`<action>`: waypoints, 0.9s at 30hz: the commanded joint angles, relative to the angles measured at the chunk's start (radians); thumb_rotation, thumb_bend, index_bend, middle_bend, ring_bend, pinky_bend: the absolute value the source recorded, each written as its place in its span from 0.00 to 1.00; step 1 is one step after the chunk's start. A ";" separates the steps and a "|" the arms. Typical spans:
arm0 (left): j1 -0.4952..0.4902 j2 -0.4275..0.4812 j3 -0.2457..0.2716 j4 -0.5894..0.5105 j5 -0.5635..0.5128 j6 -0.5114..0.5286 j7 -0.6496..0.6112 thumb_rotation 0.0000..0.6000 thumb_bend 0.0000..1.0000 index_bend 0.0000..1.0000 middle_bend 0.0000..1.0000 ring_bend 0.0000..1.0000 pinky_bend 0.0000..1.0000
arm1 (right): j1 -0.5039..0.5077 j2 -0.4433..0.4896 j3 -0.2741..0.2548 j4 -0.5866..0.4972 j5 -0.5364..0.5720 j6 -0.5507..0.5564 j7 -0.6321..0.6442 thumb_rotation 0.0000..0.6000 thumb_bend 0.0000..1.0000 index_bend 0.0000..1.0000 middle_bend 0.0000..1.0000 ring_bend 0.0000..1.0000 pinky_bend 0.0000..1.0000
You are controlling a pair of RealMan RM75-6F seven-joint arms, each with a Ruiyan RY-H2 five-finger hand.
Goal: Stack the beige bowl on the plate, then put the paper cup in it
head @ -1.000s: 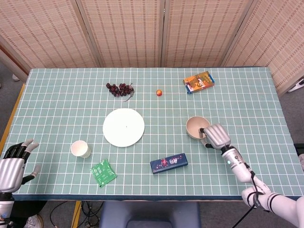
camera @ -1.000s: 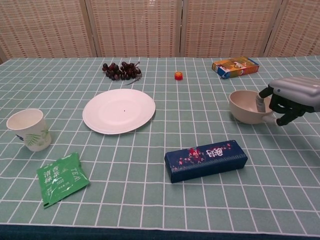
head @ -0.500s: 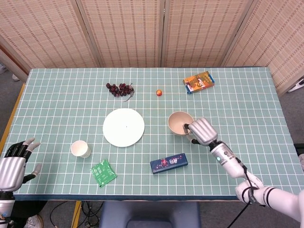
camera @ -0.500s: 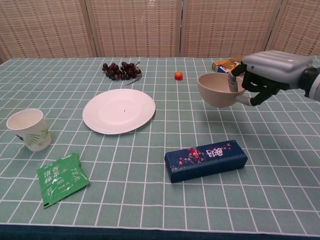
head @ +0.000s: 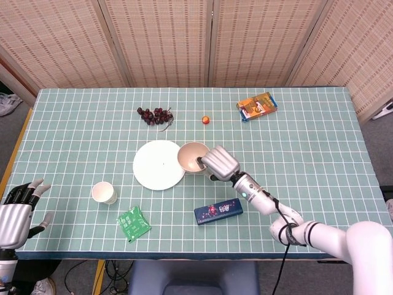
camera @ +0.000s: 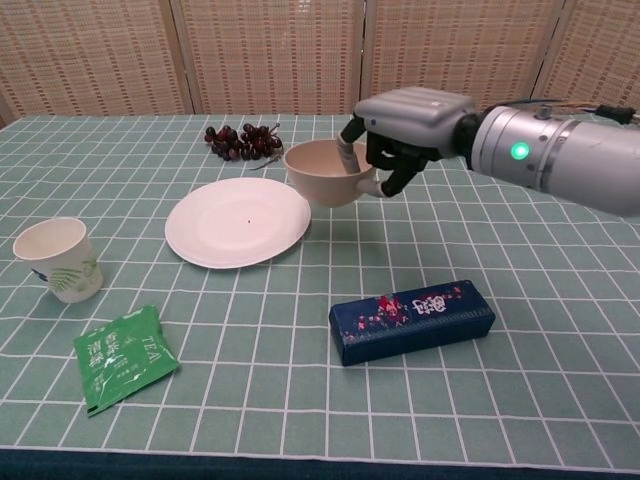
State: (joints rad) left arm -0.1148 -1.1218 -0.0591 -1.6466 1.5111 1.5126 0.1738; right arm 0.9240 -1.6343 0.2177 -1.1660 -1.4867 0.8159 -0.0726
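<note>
My right hand grips the rim of the beige bowl and holds it in the air, just right of the white plate. The bowl overlaps the plate's right edge in the head view. The paper cup stands upright at the left front of the table. My left hand hangs open off the table's left front corner, with nothing in it.
A dark blue box lies in front of the bowl. A green tea packet is near the cup. Grapes, a small orange cap and an orange snack box sit farther back.
My right hand has lifted the bowl off the table and carried it left, from the right side to the plate's right edge. The left hand has stayed put.
</note>
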 commanded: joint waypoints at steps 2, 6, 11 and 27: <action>0.002 0.002 0.001 0.000 0.001 0.003 -0.001 1.00 0.31 0.21 0.16 0.16 0.16 | 0.056 -0.066 0.011 0.065 0.010 -0.039 0.008 1.00 0.41 0.58 0.92 0.93 0.97; 0.006 0.004 0.003 0.003 0.000 0.006 -0.005 1.00 0.31 0.21 0.16 0.16 0.16 | 0.104 -0.127 0.017 0.137 0.016 -0.063 0.025 1.00 0.41 0.58 0.92 0.93 0.97; 0.013 0.005 0.005 0.011 -0.002 0.011 -0.013 1.00 0.31 0.21 0.16 0.16 0.16 | 0.145 -0.185 0.018 0.213 0.017 -0.074 0.062 1.00 0.41 0.59 0.92 0.93 0.97; 0.022 0.007 0.006 0.026 -0.010 0.014 -0.029 1.00 0.31 0.21 0.16 0.16 0.16 | 0.256 -0.333 0.002 0.444 0.007 -0.109 0.175 1.00 0.41 0.58 0.91 0.93 0.97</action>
State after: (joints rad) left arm -0.0930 -1.1149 -0.0536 -1.6202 1.5014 1.5261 0.1445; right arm 1.1673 -1.9529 0.2222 -0.7383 -1.4782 0.7126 0.0896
